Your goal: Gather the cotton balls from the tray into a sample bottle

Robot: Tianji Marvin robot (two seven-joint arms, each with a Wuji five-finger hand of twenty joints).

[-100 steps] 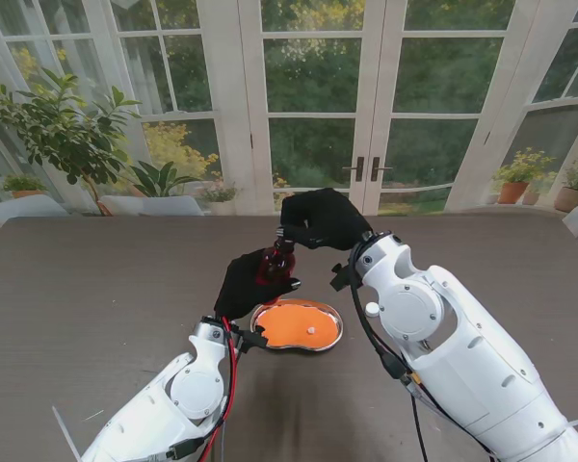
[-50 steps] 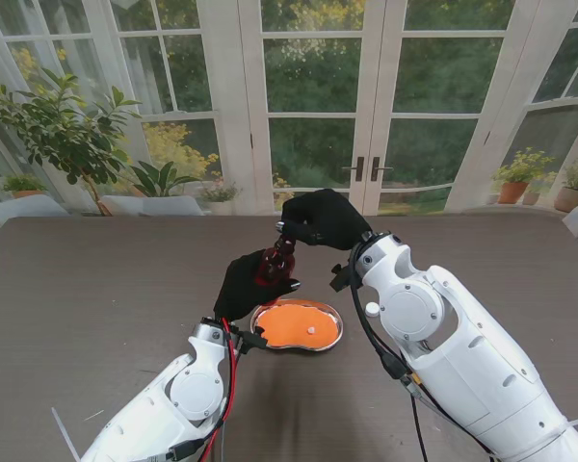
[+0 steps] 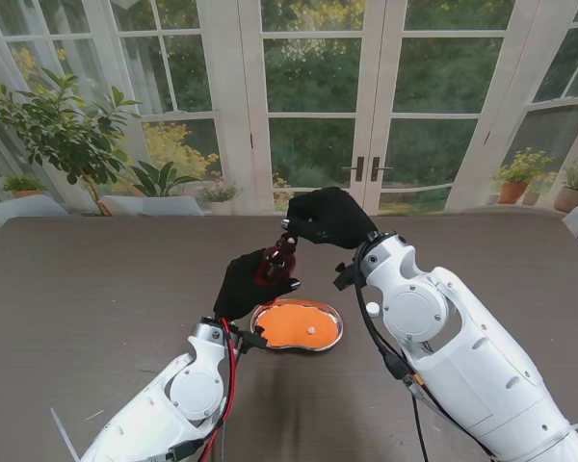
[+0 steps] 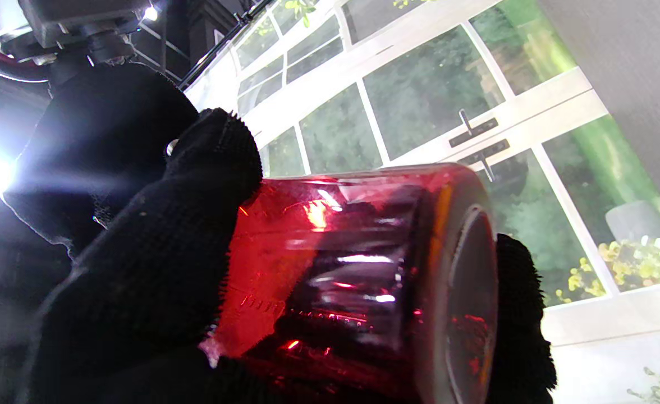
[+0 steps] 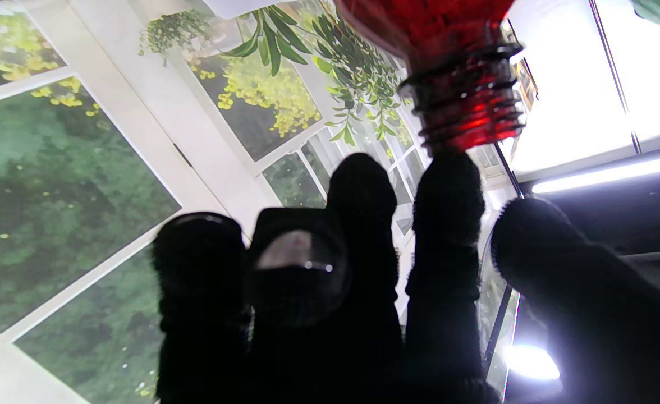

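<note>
Two hands at red bottle

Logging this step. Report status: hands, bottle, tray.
Left hand shut on red bottle. Right hand at bottle neck, holding black cap. One cotton ball in tray. Nothing in the way.

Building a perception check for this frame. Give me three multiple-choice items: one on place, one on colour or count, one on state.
1. Where is the tray?
A. near the table's left edge
B. mid-table, nearer to me than both hands
C. by the doors

2. What colour is the bottle?
A. red
B. blue
C. clear

3. What is the left hand doing?
A. lying flat on the table
B. hanging open
C. holding the bottle

Answers:
1 B, the stand view shows it just my side of the hands.
2 A, the glass glows red.
3 C, its gloved fingers wrap the body.
</note>
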